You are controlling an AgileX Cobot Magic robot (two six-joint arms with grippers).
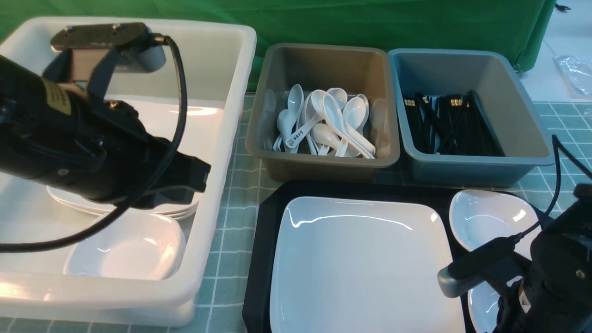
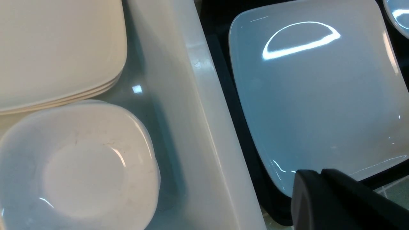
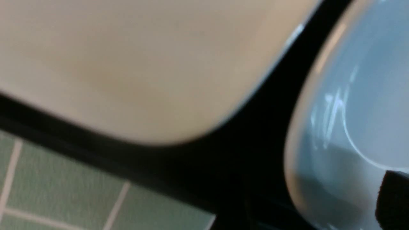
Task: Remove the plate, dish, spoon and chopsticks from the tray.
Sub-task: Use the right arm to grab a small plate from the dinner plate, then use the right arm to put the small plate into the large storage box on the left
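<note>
"White plate (image 1: 360,263), where?"
"Flat on the black tray (image 1: 260,240), filling its left part; dish (image 1: 485,217) beside its right edge."
"Fingers?"
"Left fingers (image 2: 335,201) pressed together, empty, near the tub (image 1: 226,115); right fingers (image 3: 394,198): open."

Nothing is legible: the yellow label (image 1: 58,98) on the left arm (image 1: 92,152) and print on a spoon (image 1: 303,126) are blurred

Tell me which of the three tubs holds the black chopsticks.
The blue-grey tub on the far right. The brownish middle tub holds white spoons; the big white tub on the left holds plates and dishes.
</note>
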